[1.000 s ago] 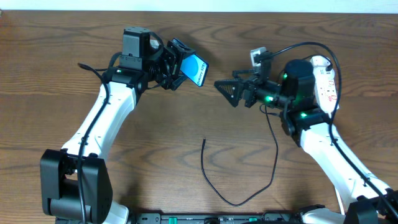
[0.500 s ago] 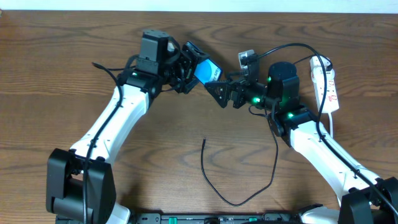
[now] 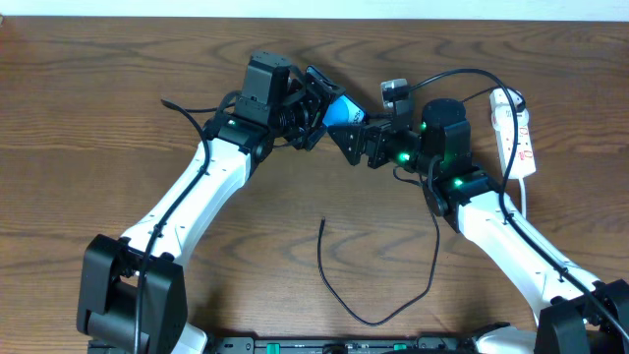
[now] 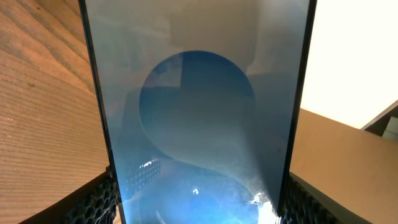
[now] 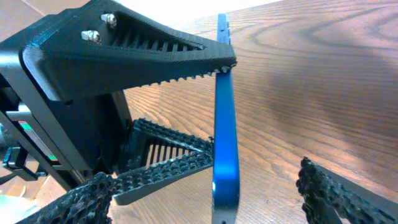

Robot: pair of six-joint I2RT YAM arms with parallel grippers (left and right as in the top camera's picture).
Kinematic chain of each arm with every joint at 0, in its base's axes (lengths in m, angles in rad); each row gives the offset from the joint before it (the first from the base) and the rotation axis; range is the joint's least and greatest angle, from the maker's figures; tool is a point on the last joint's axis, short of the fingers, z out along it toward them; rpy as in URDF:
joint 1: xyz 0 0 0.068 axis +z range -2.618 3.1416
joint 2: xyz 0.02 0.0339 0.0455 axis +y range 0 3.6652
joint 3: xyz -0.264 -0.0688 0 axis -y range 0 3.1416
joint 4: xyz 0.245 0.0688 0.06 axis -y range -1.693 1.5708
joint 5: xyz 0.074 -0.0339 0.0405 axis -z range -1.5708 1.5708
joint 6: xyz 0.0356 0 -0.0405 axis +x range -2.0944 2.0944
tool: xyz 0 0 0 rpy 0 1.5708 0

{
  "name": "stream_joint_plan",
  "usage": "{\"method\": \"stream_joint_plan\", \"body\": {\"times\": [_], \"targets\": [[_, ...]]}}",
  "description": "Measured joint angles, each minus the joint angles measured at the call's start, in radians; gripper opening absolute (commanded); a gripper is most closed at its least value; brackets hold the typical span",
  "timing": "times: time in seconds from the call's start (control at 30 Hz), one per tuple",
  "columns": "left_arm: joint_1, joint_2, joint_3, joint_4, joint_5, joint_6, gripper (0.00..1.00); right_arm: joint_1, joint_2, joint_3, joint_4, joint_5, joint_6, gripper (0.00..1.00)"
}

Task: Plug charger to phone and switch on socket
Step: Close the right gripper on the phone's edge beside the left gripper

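Left wrist view crops the phone (image 4: 199, 124) top and bottom.

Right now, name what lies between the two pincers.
The slim black-edged, blue-screened smartphone, clamped in the left pincer, its free end at the open right pincer. The overhead view shows it.

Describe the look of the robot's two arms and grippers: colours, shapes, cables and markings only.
The left arm and right arm have white shells, black joints and black cables alongside. Green lights glow at the right arm's joints. The left gripper and right gripper are black; the right one's fingers are triangular, ribbed and saw-toothed, with two silver screws.
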Motion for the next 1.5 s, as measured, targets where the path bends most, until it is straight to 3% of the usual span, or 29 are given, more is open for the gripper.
{"method": "stream_joint_plan", "body": {"times": [0.57,0.97,1.27,1.5], "targets": [[-0.033,0.000,0.000,0.003,-0.002,-0.069,0.07,0.000,0.000,0.000,-0.009,0.039,0.004,0.89],[-0.051,0.000,0.000,0.018,0.002,-0.108,0.07,0.002,0.000,0.000,-0.010,0.048,0.015,0.65],[-0.051,0.000,0.000,0.019,0.006,-0.113,0.08,0.002,0.000,0.000,-0.010,0.049,0.018,0.56],[-0.053,0.000,0.000,0.019,0.006,-0.113,0.08,0.002,0.000,0.000,-0.010,0.049,0.018,0.41]]}}
